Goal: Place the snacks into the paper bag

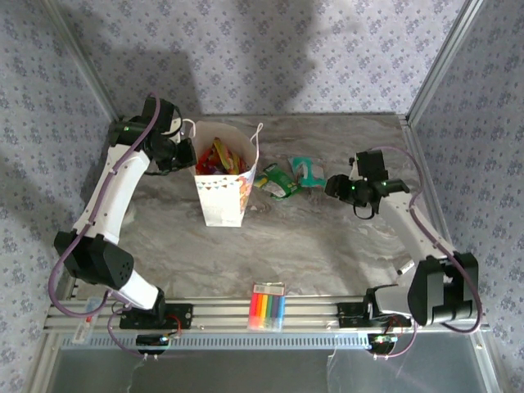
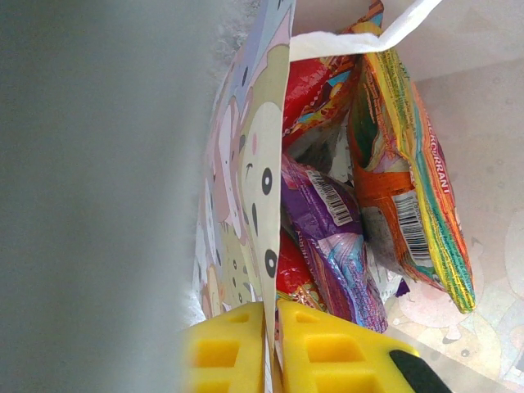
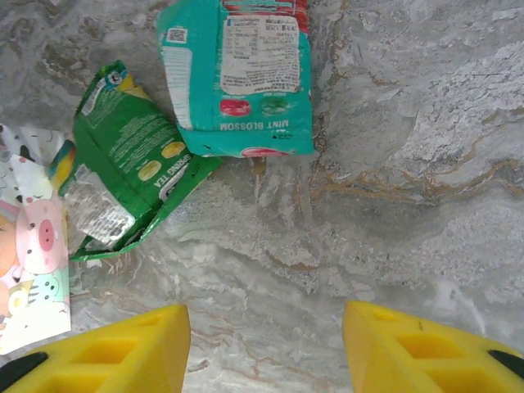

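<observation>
The white paper bag (image 1: 223,201) stands upright at the back left of the table. My left gripper (image 1: 184,151) is shut on the bag's left wall (image 2: 246,164), one yellow finger on each side of the paper (image 2: 272,344). Inside the bag lie a red packet (image 2: 315,90), a purple packet (image 2: 336,237) and an orange packet (image 2: 409,180). A green packet (image 3: 131,164) and a teal packet (image 3: 241,74) lie flat on the table just right of the bag. My right gripper (image 3: 266,344) hovers open, a little short of those two packets, with only bare table between its fingers.
A rainbow-striped pack of markers (image 1: 268,307) lies at the near edge between the arm bases. A corner of the bag's cartoon print (image 3: 33,270) shows at the left of the right wrist view. Metal frame posts stand at the table's back corners.
</observation>
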